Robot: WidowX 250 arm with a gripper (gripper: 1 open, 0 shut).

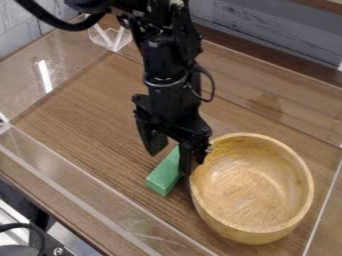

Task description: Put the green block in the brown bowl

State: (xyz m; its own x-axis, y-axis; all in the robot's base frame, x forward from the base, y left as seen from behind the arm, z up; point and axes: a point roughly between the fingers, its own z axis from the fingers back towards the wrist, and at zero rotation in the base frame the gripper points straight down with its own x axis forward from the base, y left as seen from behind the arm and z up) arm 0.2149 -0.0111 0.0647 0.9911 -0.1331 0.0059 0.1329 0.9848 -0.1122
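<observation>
The green block [166,175] lies flat on the wooden table, just left of the brown bowl [254,190]. My black gripper [171,148] hangs straight down over the block's far end, its fingers open and standing on either side of that end. The block's upper end is hidden behind the fingers. Nothing lies inside the bowl, and its rim sits close to my right finger.
Clear acrylic walls [54,60] enclose the wooden table top [94,130]. A transparent stand [110,38] sits at the back left. The table's front edge runs along the lower left.
</observation>
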